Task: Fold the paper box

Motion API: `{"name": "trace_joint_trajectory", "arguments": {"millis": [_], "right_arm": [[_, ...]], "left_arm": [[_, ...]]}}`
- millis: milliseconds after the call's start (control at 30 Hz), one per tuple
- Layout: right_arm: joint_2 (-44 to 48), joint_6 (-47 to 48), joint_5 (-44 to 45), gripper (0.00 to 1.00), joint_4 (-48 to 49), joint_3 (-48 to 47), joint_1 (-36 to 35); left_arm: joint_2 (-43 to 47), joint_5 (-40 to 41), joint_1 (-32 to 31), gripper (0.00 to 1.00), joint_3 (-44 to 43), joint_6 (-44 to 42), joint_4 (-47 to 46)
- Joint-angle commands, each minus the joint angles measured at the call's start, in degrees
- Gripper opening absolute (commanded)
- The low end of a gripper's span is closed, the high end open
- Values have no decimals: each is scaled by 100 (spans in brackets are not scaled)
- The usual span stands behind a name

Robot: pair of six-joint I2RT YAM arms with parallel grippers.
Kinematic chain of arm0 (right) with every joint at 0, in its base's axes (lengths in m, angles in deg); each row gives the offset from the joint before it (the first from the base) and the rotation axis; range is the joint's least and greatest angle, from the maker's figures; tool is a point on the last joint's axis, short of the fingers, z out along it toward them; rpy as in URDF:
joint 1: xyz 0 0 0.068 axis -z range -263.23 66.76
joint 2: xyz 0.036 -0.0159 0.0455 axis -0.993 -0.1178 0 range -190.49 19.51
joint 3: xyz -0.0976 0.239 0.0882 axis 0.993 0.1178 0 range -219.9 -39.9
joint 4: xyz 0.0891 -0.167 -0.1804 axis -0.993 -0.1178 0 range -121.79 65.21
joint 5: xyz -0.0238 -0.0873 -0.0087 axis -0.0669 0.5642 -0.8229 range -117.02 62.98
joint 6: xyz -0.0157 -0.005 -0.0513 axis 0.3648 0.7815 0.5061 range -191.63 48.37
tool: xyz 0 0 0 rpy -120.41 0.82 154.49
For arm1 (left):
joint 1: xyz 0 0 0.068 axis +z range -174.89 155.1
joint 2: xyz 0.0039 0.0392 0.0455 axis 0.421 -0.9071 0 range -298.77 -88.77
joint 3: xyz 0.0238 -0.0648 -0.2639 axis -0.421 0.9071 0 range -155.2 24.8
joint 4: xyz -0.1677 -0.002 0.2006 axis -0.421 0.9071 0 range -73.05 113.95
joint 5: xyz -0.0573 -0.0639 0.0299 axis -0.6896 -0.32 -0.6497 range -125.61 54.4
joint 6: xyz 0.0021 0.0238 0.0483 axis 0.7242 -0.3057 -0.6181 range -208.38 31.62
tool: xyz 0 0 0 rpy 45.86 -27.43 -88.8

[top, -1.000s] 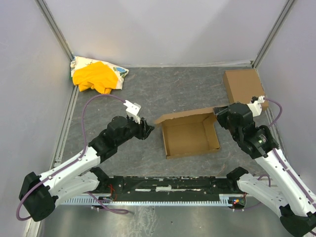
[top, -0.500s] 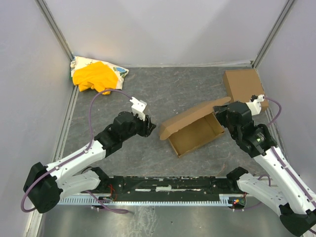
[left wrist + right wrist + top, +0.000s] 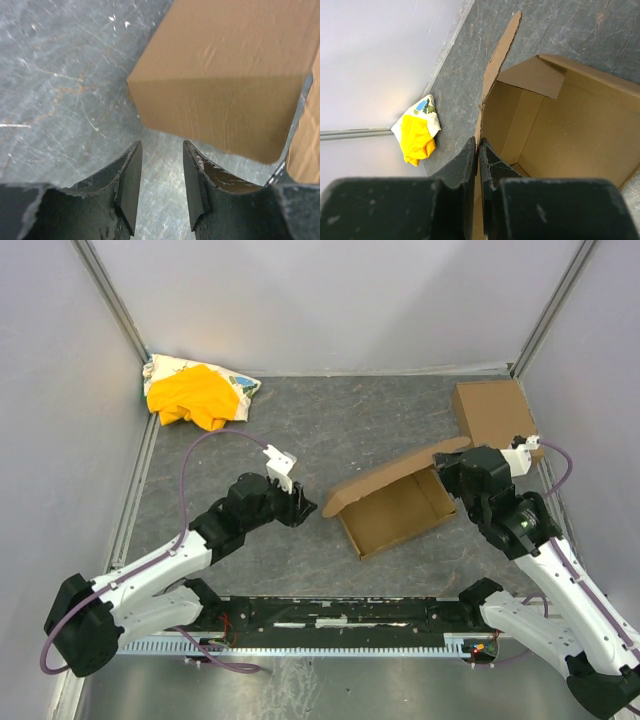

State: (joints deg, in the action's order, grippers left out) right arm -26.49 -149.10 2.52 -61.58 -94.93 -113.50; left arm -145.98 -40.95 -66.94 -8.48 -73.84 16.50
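1. Paper box (image 3: 400,505): plain brown corrugated cardboard, partly formed. It is found on the table right of centre, between the two grippers, and is set askew to the table's edges, its right end lying farther back than its left. The shallow tray is seen open towards the camera. The lid panel is raised along the far side and leaned over the tray, with a front flap folded down at its left end. A side tab is seen turned inward in the right wrist view. Whether the right end is clear of the surface cannot be told.
2. Right gripper (image 3: 447,475): closed on the box at its far right corner. In the wrist view a thin cardboard edge is seen pinched between the two dark fingers.
3. Left gripper (image 3: 160,150): jaws parted, with nothing held between them. It is placed low over the table, just left of the lid's folded-down flap, with a strip of bare surface seen between fingertips and cardboard.
4. Smaller cardboard box (image 3: 492,412): brown, closed and ready-folded. It is located at the far right corner, near the raised lid's right tip and just behind the right gripper.
5. Yellow cloth (image 3: 195,398): crumpled, laid on a printed white fabric in the far left corner, well apart from the paper box.
6. Table (image 3: 330,430): dark grey and mottled, enclosed by pale walls.
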Motion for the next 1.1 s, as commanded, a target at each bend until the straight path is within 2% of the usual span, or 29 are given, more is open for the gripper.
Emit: {"name": "trace_joint_trajectory", "arguments": {"millis": [0,200,367,833,1067], "right_arm": [[-16,-467,177,12,242,-8,8],[-295,-999,-5,2,534,-78,9],[-433,-1295,-165,1,821,-38,7],[-478,-1216,-294,1,797,-3,5],[-451,-1174,-284,1,742,94,7]], "left_arm": [[304,-316,-77,45,399,606,-395],[252,-467,-221,45,580,838,-825],[-106,-448,-365,45,298,768,-1014],[-964,-410,-392,45,-750,432,-1231],[-1118,-416,-401,45,-779,390,-1123]]}}
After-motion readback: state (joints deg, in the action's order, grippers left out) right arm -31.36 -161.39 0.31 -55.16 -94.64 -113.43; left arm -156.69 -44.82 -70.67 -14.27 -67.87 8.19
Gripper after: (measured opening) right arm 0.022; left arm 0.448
